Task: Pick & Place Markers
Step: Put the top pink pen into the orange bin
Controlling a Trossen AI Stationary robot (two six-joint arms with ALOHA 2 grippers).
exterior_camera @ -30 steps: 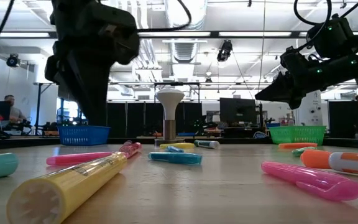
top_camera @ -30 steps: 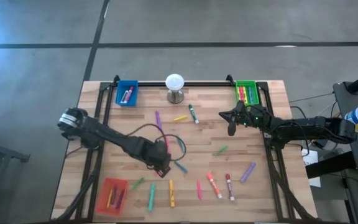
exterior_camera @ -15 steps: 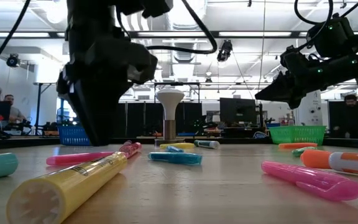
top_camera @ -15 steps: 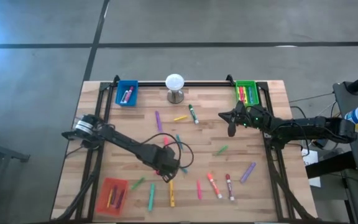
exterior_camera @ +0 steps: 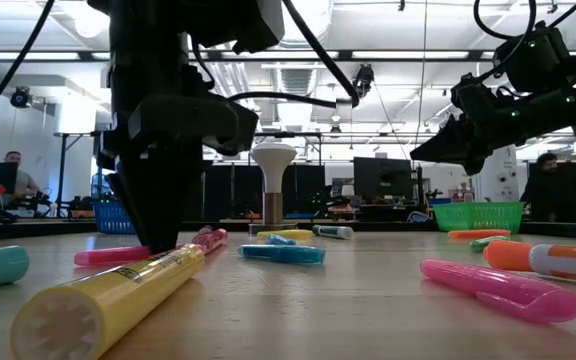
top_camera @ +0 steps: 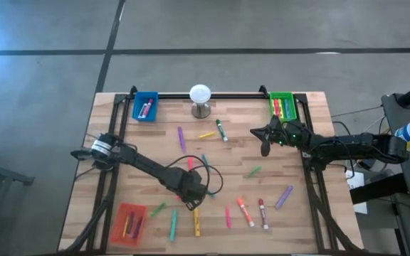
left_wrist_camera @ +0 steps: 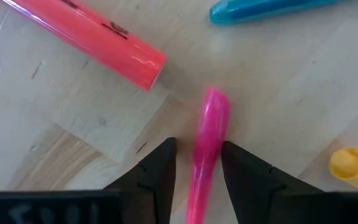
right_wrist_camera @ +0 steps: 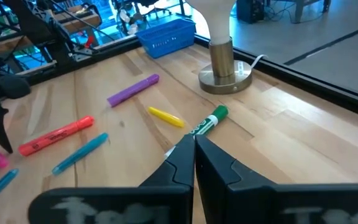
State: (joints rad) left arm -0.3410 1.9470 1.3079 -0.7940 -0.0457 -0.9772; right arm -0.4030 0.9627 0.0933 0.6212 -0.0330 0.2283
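Left gripper [left_wrist_camera: 197, 171] is lowered to the table near the table's centre, toward six o'clock, fingers [left_wrist_camera: 157, 174] parted just wider than the pink marker [left_wrist_camera: 209, 143] that lies between them; nothing is gripped yet. In my left wrist view a red-orange marker [left_wrist_camera: 92, 38] lies near the pink one's tip, a blue marker [left_wrist_camera: 272, 9] lies farther off, and a yellow marker [left_wrist_camera: 353, 167] sits just beside my other finger. To do this step well, I judge that I should stay centred over the pink barrel, descend until both pads bracket it near its middle, then close squarely so it does not roll or pivot out, keeping clear of the yellow neighbour. From above, other markers [top_camera: 251, 211] are scattered over the half of the table toward six o'clock, with the red tray [top_camera: 117, 215] at seven o'clock, the blue tray [top_camera: 145, 106] at eleven and the green tray [top_camera: 283, 104] at one, each already holding some markers. Right gripper [right_wrist_camera: 193, 155] waits above the table toward two o'clock, its fingers closed together on nothing, pointing toward a green marker [right_wrist_camera: 207, 123] and the white ball on its stand [top_camera: 201, 99].
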